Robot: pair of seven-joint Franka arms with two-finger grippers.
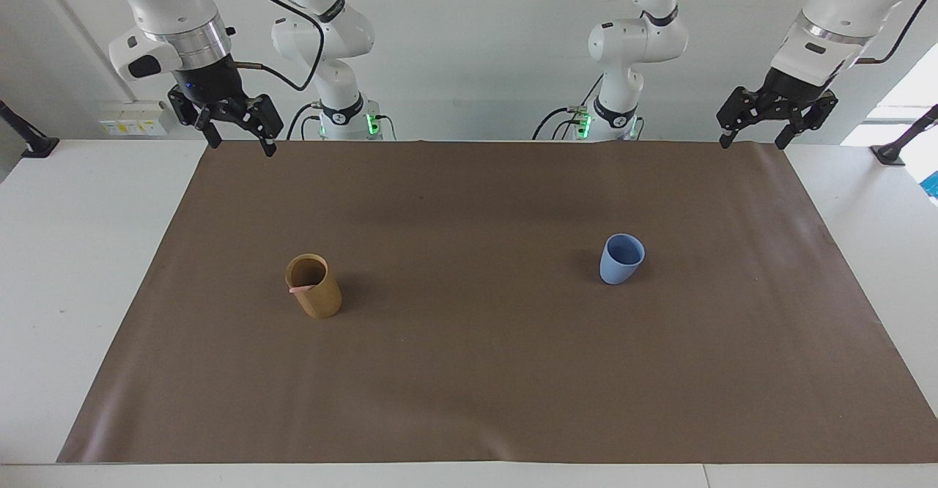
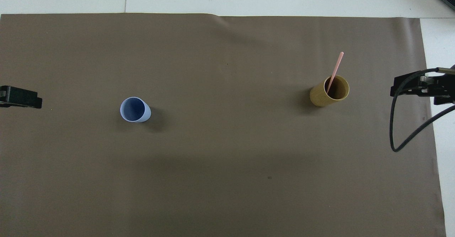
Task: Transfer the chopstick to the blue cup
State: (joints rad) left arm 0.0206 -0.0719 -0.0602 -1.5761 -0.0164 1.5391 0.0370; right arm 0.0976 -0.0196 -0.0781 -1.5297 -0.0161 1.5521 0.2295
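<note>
chopstick [image 2: 334, 71] leaning in tan cup [image 1: 314, 287], blue cup [image 1: 621, 259] well apart from tan cup, left end effector [image 1: 755, 136] spread, right end effector [image 1: 240, 139] spread, both raised over the mat's [image 1: 469, 371] side edges

The chopstick [image 2: 335, 71] stands tilted in the tan cup [image 2: 329, 91].

The chopstick [image 2: 334, 72] stands in the bamboo cup [image 1: 314, 288], well apart from the blue cup [image 1: 621, 259].
</note>
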